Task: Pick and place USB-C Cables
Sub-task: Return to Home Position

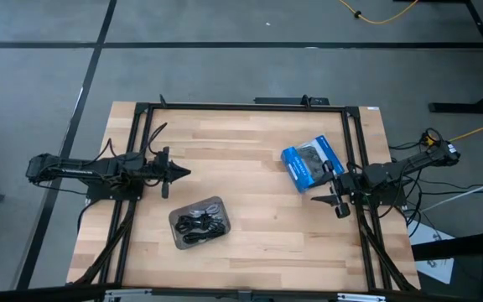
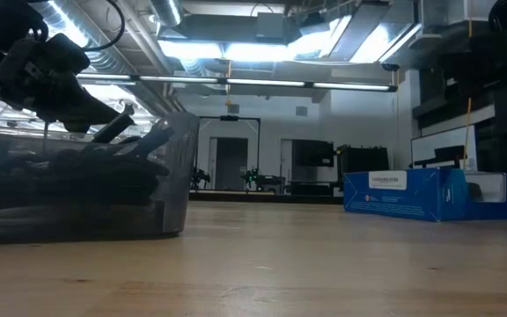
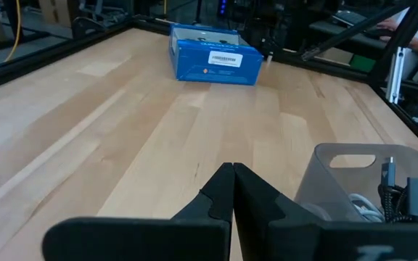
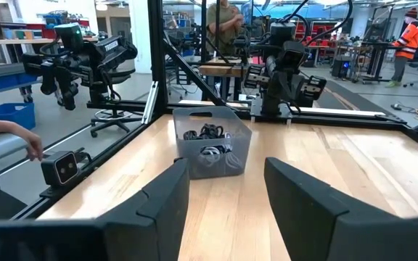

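Note:
The USB-C cables [image 1: 199,223] lie bundled inside the grey tray [image 1: 178,234], near the table's middle, toward its near edge; black and white bundles show in the right wrist view [image 4: 210,141]. My left gripper [image 1: 184,174] hovers shut over the table's left part, just beyond the tray, touching nothing. My right gripper [image 1: 319,199] is open at the table's right side, next to the blue packet [image 1: 310,164]. In the left wrist view the shut fingers [image 3: 232,190] point across bare wood, with the tray [image 3: 354,174] beside them.
The blue plastic packet [image 3: 212,56] lies on the table's right far part. A black frame [image 1: 241,106] borders the table's far, left and right sides. Bare wood stretches between tray and packet. People stand in the room beyond [image 4: 223,25].

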